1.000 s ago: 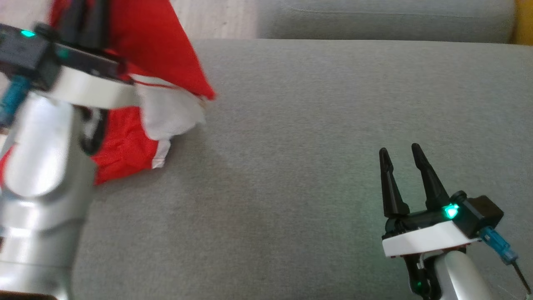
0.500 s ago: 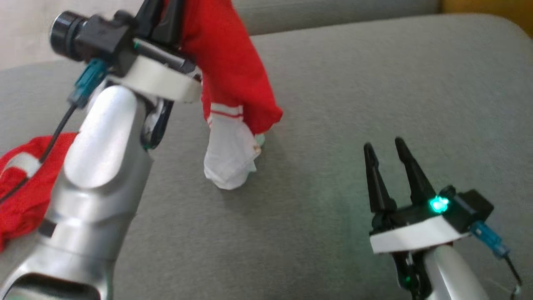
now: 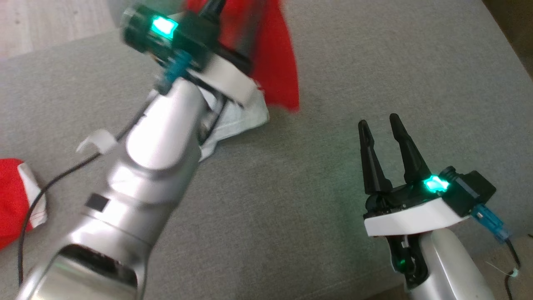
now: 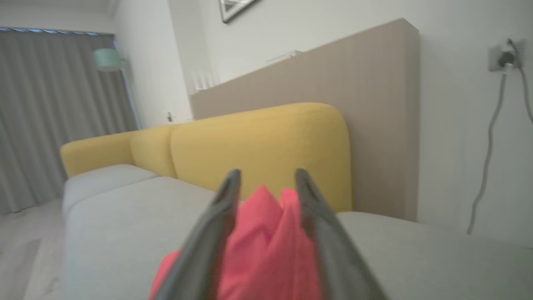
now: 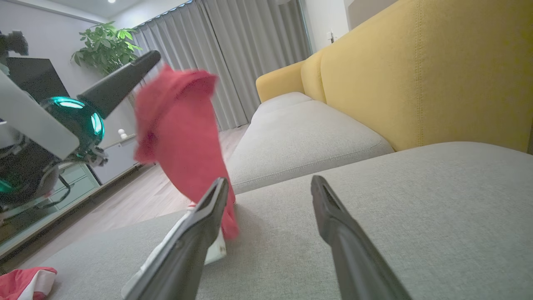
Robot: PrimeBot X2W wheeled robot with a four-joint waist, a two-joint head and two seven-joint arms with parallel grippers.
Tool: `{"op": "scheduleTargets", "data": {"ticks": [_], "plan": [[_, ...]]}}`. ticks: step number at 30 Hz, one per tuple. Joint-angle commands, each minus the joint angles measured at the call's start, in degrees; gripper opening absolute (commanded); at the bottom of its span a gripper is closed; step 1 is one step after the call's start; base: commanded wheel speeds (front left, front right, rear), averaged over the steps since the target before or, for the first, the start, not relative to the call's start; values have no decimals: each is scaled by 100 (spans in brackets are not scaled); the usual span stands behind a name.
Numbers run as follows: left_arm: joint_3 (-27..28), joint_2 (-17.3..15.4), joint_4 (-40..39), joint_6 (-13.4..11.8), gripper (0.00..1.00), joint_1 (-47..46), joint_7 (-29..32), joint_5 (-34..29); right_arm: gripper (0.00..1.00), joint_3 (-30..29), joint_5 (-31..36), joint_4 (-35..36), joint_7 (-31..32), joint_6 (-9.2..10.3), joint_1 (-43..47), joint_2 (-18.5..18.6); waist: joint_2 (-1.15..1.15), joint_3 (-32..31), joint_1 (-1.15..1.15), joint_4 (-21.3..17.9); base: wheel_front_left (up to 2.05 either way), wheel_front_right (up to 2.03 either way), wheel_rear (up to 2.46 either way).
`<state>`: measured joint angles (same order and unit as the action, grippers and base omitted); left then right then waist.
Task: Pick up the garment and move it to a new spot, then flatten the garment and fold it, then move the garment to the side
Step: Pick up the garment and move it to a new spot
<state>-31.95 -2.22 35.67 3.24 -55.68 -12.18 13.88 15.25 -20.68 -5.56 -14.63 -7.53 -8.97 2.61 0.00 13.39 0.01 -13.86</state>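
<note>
Each gripper ends in two long, tapering black fingers, both on the left gripper [image 4: 267, 177] and on the right gripper [image 3: 378, 121]. Behind the right gripper's fingers sits a black block with a glowing green light [image 3: 435, 183], then a white collar [image 3: 408, 221], a teal plug [image 3: 491, 225] and a rounded silver forearm [image 3: 454, 266]. The left forearm [image 3: 154, 166] is the same silver, and a thin black cable [image 3: 20, 258] runs beside it.

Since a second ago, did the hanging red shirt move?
Yes: the red shirt went rightward across the grey cushion, ending nearer the right gripper.
</note>
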Motion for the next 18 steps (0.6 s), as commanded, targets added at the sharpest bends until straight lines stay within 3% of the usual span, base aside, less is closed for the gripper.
{"op": "scheduleTargets", "data": {"ticks": [1,4,8,15,18], "plan": [[-125,-78,-116,75,100,-89,-76,103,100,112,-29,188,-37,4,-195,27,0,48,-1,-65,0,0,0],[-808,-69,-342,104,100,121,-173,579,100,66,-22,156,-37,4,-181,27,0,5,-1,-38,0,0,0],[-1264,-67,-527,-148,100,251,-246,1014,100,14,37,123,-37,4,-159,27,0,-95,-1,125,0,0,0],[-746,-234,-701,-519,100,436,-278,1024,100,-170,186,115,-37,4,-33,27,0,-315,-1,575,0,0,0],[-321,-564,-1114,-654,100,882,-280,869,100,-284,283,110,-37,4,54,27,0,-443,-1,810,0,0,0]]}}
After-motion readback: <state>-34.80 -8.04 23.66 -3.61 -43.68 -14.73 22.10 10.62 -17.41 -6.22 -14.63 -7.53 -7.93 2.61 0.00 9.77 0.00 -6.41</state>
